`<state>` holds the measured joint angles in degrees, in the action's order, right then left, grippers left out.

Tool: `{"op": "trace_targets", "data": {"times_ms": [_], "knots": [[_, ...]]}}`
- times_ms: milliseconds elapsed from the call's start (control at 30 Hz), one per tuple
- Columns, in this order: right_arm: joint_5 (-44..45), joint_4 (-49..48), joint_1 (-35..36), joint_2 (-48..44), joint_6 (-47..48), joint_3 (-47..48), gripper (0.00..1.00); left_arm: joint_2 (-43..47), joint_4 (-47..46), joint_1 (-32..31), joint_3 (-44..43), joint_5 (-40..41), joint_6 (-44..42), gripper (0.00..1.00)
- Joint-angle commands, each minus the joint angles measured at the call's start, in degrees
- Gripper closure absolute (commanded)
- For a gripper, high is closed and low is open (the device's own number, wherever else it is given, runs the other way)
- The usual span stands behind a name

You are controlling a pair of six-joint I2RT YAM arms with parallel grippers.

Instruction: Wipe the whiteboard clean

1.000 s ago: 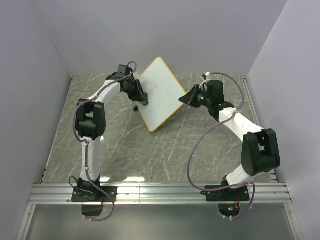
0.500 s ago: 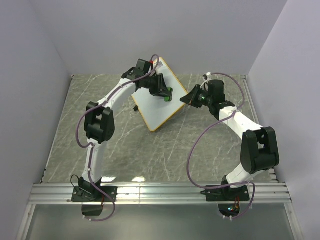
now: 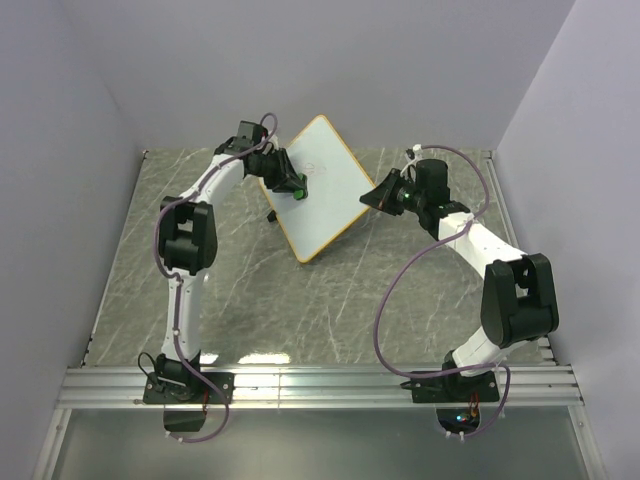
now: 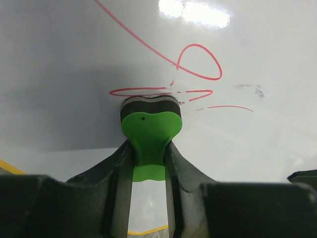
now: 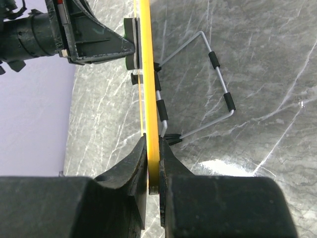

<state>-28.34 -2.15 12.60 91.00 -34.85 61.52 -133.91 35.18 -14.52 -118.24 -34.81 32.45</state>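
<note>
**At the back middle of the surface: board gripped on the right, eraser pressed to its left part**

On the left, the left end effector (image 3: 290,186) reaches out to the board (image 3: 328,165). Its fingers are closed on the stem of a green eraser (image 3: 297,190). The wrist view shows the eraser (image 4: 150,126) clamped between the two black fingers (image 4: 119,168). Its dark pad lies flat against the white face (image 4: 74,59), right at the lower edge of the red scribbles (image 4: 198,62). A red loop and a long stroke run above the pad, and a thin red line and a faint grey smudge lie to its right.

The board stands tilted on the grey marbled surface (image 3: 250,290), turned so that it looks like a diamond from above. Its orange-tan rim is lowest at the near corner. In the top view the left wrist covers part of its left edge.

To the right, the right end effector (image 3: 372,198) is shut on the board's right edge. From its own camera the rim (image 5: 147,74) runs edge-on between the nearly closed fingers (image 5: 133,163), touching both. Behind the board a wire stand (image 5: 218,79) with black sleeves rests on the surface (image 5: 267,54). The left end effector (image 5: 99,44) and the eraser pad (image 5: 130,44) sit against the board's front side.
</note>
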Motion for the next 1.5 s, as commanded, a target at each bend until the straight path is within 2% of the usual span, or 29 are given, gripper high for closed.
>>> {"op": "trace_targets", "data": {"times_ms": [0, 200, 367, 500, 667, 733, 933, 1100, 1400, 1467], "knots": [[2.9, 12.1, 1.5, 1.4, 10.1, 0.0, 1.00, -6.0, 0.7, -2.5, 1.5, 7.7, -2.0, 1.00], [2.9, 13.2, 1.5, 0.8, 10.9, -0.6, 1.00, -7.6, 0.9, -1.7, -0.4, 10.8, -3.7, 1.00], [3.6, 15.0, 1.5, -0.4, 12.3, -0.3, 1.00, -8.1, -2.6, 2.7, 3.3, 12.0, -2.3, 1.00], [3.6, 15.8, 1.4, -1.0, 12.9, -1.0, 1.00, -10.1, -3.0, 4.9, 1.0, 12.5, -1.9, 1.00], [3.6, 16.7, 1.4, -2.1, 13.4, -2.3, 1.00, -12.8, -4.6, 5.2, -3.1, 10.7, -1.3, 1.00], [3.7, 16.7, 1.5, -2.4, 13.6, -2.7, 1.00, -13.0, -5.7, 4.9, -4.6, 7.7, -0.6, 1.00], [3.6, 15.5, 1.4, -2.8, 12.9, -4.9, 1.00, -9.9, -5.9, -1.5, -9.4, 3.8, -2.7, 1.00], [3.2, 14.2, 1.5, -1.5, 12.2, -4.6, 1.00, -7.3, -9.9, -6.4, -7.5, -4.4, -0.1, 1.00], [2.7, 14.2, 1.5, 0.1, 12.5, -4.5, 1.00, -3.0, -15.1, -9.8, -4.3, -14.0, 3.5, 1.00], [2.6, 14.3, 1.5, 0.5, 12.7, -4.3, 1.00, -2.3, -14.2, -10.3, -4.5, -12.8, 3.2, 1.00]]}}
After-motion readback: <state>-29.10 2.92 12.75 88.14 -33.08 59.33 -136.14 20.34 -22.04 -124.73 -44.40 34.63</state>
